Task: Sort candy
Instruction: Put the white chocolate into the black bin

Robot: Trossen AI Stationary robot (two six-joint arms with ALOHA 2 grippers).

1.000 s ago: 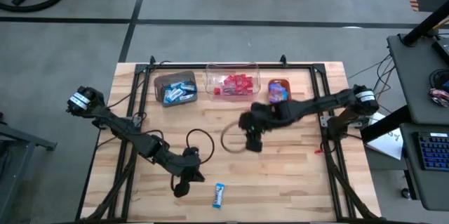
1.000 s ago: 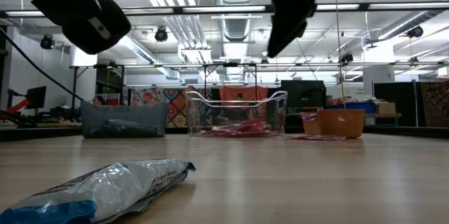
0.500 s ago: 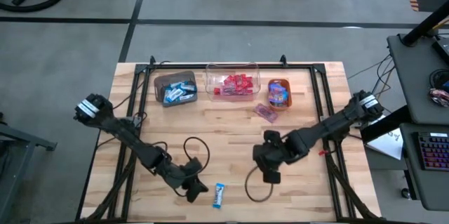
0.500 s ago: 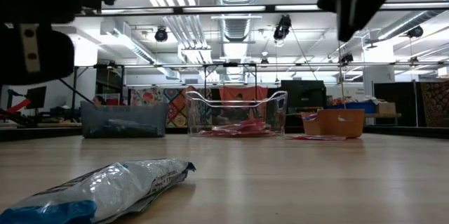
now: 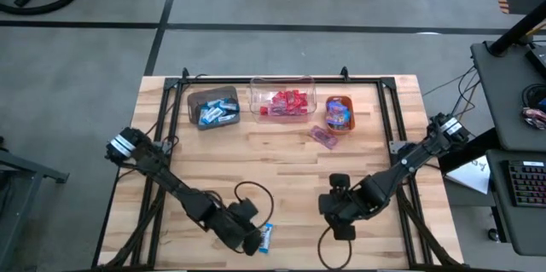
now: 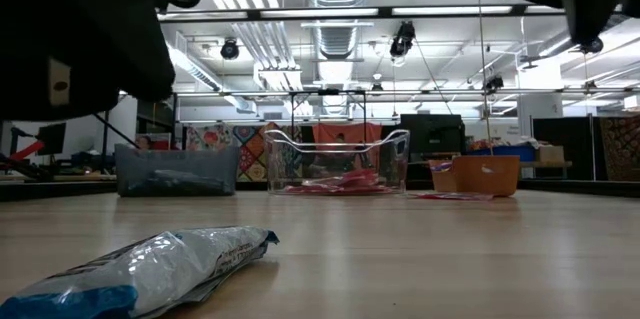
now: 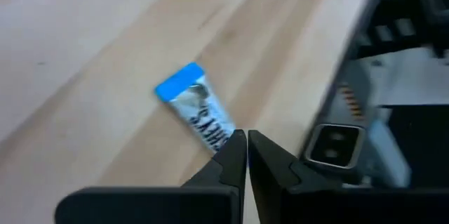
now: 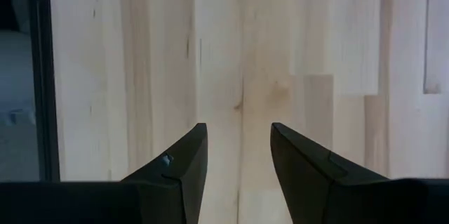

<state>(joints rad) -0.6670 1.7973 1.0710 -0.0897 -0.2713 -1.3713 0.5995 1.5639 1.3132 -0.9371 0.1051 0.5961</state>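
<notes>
From above, we see one blue-and-white candy lying loose on the wooden table near its front edge. The left gripper sits just beside it with fingers pressed together, holding nothing. The right gripper hovers well to the candy's right, partly spread and empty. Along the far edge, well away from the candy, stand a grey bin of blue-and-white sweets, a clear bin of red ones and an orange bin of purple ones; a pink candy lies on the wood just in front of the orange bin. A looped cable partly covers the left arm.

At table height, we find the blue-and-white candy filling the near corner, its silver wrapper crinkled and its blue end cut off by the frame. Dark arm housings block the upper corners, so neither gripper can be made out here. Behind the candy stand the grey bin, the clear bin and the orange bin.

From the left wrist, we see the closed fingertips right at one end of the blurred candy.

From the right wrist, we see only bare planks between the parted fingers.
</notes>
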